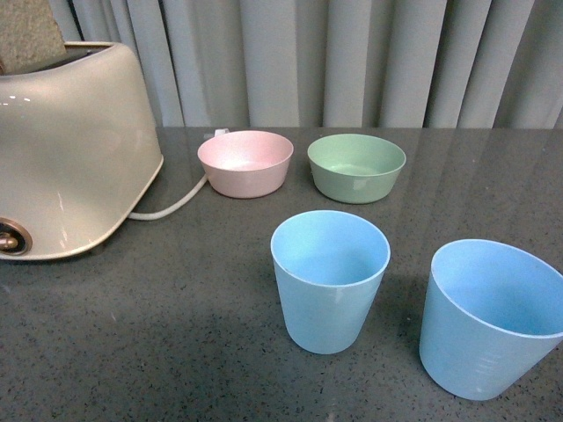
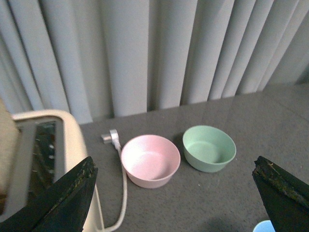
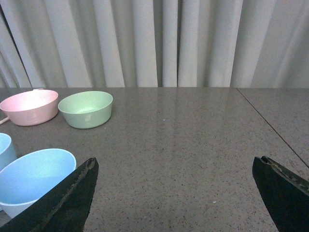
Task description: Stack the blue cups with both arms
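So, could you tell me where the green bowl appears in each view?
Front view: green bowl at the back, right of the pink bowl.
Left wrist view: green bowl beside the pink bowl.
Right wrist view: green bowl beside the pink bowl.
Shared landmark: pink bowl.

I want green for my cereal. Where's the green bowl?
In the front view, the green bowl sits far back on the counter, right of the pink bowl, behind the left blue cup.

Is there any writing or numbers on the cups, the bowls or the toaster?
There is no writing that can be read.
The left blue cup, pink bowl, green bowl and toaster show no writing.
There are faint marks low on the right blue cup, too blurred to read.
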Controlling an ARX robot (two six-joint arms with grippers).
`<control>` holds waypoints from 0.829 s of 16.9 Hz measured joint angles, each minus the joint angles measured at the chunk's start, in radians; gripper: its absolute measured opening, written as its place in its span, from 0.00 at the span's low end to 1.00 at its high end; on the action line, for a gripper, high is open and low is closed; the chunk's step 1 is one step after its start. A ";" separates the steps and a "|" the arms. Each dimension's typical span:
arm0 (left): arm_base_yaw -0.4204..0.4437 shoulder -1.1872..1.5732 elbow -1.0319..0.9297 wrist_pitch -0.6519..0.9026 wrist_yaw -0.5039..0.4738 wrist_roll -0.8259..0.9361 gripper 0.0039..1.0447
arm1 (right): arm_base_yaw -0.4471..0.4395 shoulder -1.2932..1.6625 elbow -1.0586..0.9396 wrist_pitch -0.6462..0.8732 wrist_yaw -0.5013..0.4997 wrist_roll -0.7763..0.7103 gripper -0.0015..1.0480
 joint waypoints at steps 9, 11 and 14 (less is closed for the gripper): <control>0.178 -0.489 -0.433 0.055 -0.255 0.019 0.47 | 0.000 0.000 0.000 0.001 0.000 0.000 0.94; 0.176 -0.558 -0.519 0.069 -0.255 0.019 0.26 | 0.000 0.000 0.000 0.000 0.000 0.000 0.94; 0.176 -0.630 -0.599 0.079 -0.256 0.019 0.01 | 0.000 0.000 0.000 0.000 0.000 0.000 0.94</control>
